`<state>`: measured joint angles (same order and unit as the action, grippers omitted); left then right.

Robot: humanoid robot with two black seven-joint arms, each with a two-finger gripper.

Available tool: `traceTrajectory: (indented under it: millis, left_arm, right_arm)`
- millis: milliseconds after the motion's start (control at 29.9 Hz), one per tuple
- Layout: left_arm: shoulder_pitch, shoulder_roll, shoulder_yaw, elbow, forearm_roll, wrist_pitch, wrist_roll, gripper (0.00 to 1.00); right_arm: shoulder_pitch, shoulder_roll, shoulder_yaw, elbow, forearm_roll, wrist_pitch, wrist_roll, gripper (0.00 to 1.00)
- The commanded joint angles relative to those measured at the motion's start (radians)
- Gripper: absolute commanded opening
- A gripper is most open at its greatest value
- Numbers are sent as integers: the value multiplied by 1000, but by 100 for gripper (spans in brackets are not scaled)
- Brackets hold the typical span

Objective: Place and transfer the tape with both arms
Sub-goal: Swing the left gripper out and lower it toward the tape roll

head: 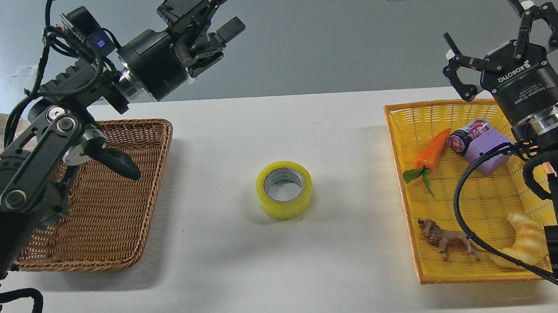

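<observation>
The tape (284, 189), a yellow roll with a grey-white core, lies flat in the middle of the white table (292, 279). My left gripper (233, 4) is open and empty, held high above the table's back edge, up and to the left of the tape, pointing right. My right gripper (501, 24) is open and empty, held above the back of the yellow basket (398, 164), far to the right of the tape.
A brown wicker basket (124, 214) sits at the left, partly under my left arm. The yellow basket holds a toy carrot (431, 150), a small can (466, 137), a purple block (488, 152), a toy lion (446, 242) and a croissant toy (527, 244).
</observation>
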<state>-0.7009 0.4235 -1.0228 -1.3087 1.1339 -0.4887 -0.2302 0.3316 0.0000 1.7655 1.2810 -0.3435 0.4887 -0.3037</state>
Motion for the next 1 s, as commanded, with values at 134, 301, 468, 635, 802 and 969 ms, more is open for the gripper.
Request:
traceTrajectory:
  millis: [134,301,468,635,802,969]
  left_arm:
    - [-35,12,53,-4,243,0,5,98]
    - [-80,15,82,-3,469,0,25,98]
    - [-126,75,165,-3,550,0,29,98]
    - [-207,132,303,-1,605,0,28,98]
    - [-218,159,351,0,645,0,23,98]
    - [-219,164,382,0,731,0,26,98]
  right_arm:
    - [-2,0,0,0,0,0,0,95]
    - [-6,0,0,-2,0,0,0,95]
    - [-5,0,0,-3,0,0,2,96]
    - [-5,0,0,-6,0,0,0,96]
    - [-5,0,0,-3,0,0,2,96]
    - [-6,0,0,-3,0,0,2,96]
